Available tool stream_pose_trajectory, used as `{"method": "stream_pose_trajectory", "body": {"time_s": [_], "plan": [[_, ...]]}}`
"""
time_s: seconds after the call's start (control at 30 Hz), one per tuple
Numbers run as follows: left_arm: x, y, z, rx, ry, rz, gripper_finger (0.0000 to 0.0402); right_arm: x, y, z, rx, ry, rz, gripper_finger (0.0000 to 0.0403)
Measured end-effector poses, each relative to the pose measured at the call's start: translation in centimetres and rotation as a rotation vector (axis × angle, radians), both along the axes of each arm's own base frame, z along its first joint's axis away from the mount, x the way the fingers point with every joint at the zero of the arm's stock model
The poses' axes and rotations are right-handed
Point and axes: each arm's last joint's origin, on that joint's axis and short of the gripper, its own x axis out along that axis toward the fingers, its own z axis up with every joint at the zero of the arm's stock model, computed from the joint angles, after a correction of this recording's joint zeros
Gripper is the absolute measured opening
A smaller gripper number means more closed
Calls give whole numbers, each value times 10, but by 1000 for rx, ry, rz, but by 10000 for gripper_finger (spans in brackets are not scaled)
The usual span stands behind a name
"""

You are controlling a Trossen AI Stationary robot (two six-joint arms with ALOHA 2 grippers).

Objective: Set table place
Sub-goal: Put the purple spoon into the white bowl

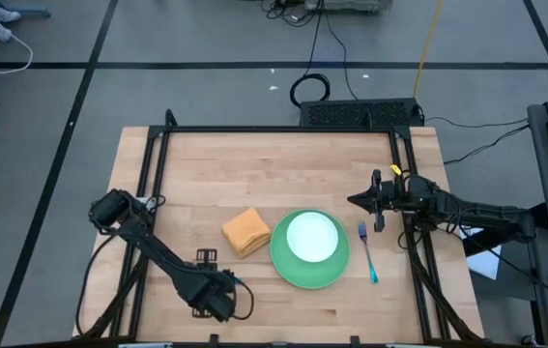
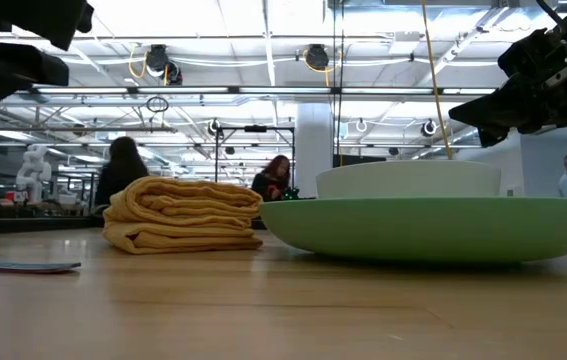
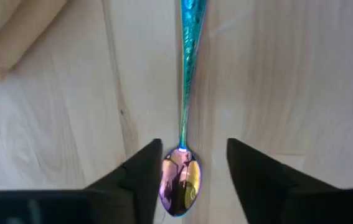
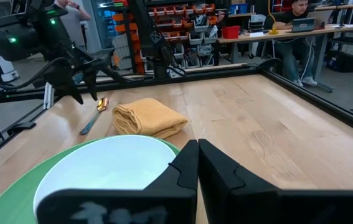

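Observation:
The teal-handled spoon (image 3: 184,93) lies flat on the wooden table, next to the folded orange napkin (image 1: 246,232). My left gripper (image 3: 194,142) points down over it, open, with one finger on each side of the spoon's shiny bowl (image 3: 179,182). The white bowl (image 1: 310,237) sits in the green plate (image 1: 293,271) at the table's near middle. The blue-handled fork (image 1: 367,253) lies just right of the plate. My right gripper (image 1: 356,201) hangs shut and level beyond the fork, holding nothing.
Black frame rails (image 1: 153,174) run along the table's left, far and right sides. Bare wood (image 1: 274,174) lies toward the far edge. People (image 2: 121,170) sit in the room beyond the table.

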Motion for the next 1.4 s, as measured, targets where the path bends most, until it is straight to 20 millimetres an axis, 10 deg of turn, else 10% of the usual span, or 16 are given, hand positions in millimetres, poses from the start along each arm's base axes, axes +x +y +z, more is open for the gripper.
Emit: {"method": "stream_pose_trajectory", "body": {"time_s": [0.37,1.4], "plan": [[0,0,0,-13,8,18,267,0,0,0,0,1,1,0],[-8,7,-40,-40,-32,-13,223,0,0,0,0,1,0,0]]}}
